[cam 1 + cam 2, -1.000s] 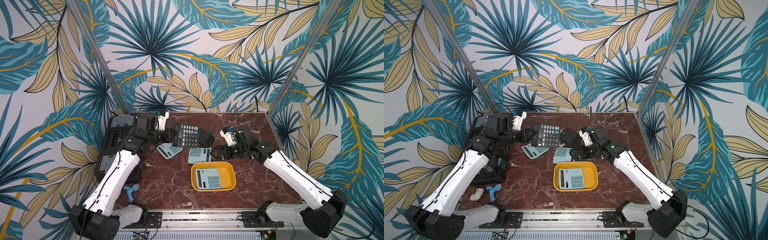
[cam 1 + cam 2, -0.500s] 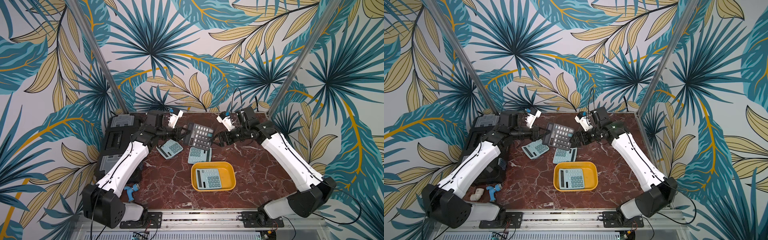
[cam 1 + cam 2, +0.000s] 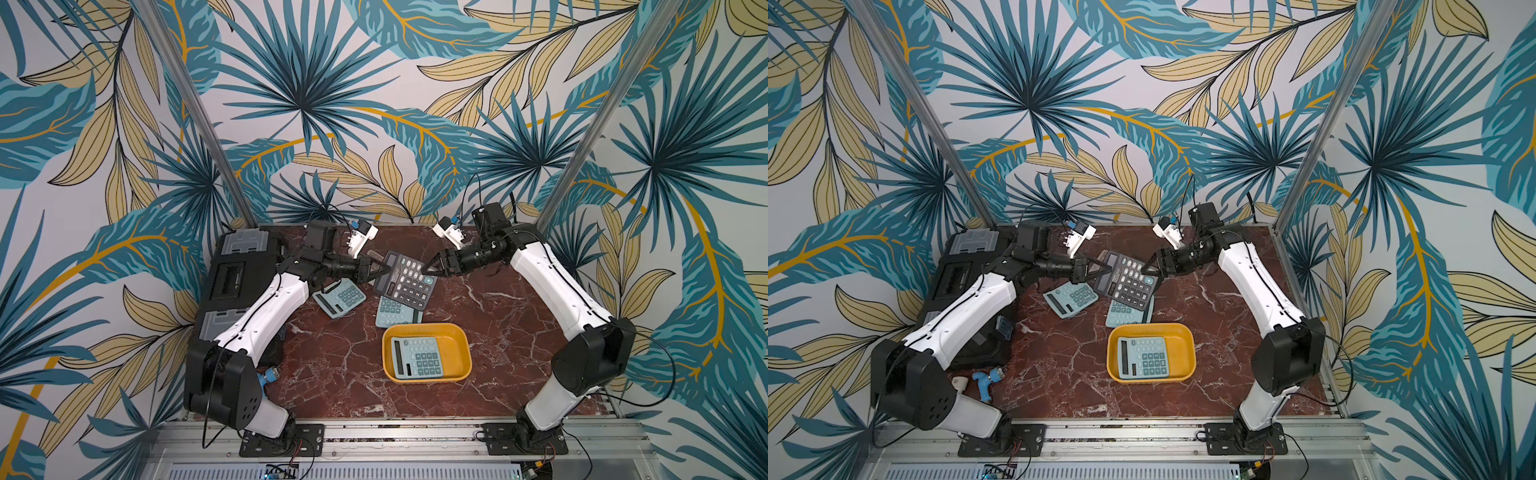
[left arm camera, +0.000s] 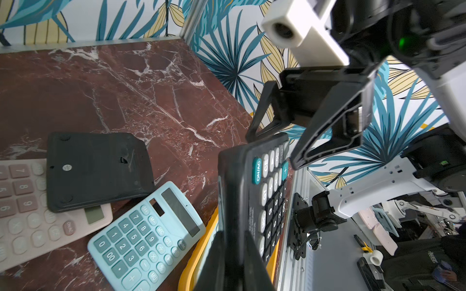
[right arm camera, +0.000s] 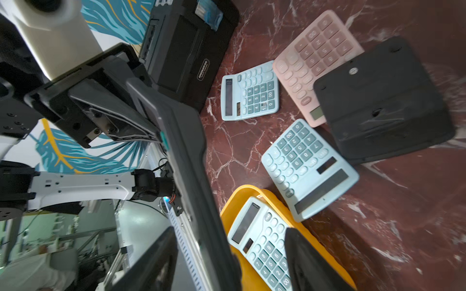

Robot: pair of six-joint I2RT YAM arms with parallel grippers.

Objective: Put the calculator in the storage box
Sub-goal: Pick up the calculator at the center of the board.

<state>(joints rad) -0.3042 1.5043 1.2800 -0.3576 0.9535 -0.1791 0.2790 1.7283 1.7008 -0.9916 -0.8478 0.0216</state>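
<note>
A black calculator (image 3: 405,280) hangs tilted above the table's back middle, seen in both top views (image 3: 1128,282). My left gripper (image 3: 380,268) is shut on its left edge; the left wrist view shows the calculator (image 4: 252,201) clamped between both fingers (image 4: 211,262). My right gripper (image 3: 430,268) reaches its right edge. In the right wrist view the calculator (image 5: 191,163) stands between the spread fingers (image 5: 310,264) with gaps on both sides, so it is open. The yellow storage box (image 3: 453,349) sits nearer the front and holds a light blue calculator (image 3: 417,357).
One light blue calculator lies under the raised one, another to its left. A pink calculator (image 5: 315,58) and a face-down black one (image 5: 380,100) lie at the back. The black toolbox (image 3: 237,274) fills the left side. A blue toy (image 3: 986,380) lies front left.
The left gripper carried the black calculator rightward toward the centre. The right arm swung up to its far edge, and its jaws have narrowed around that edge.
</note>
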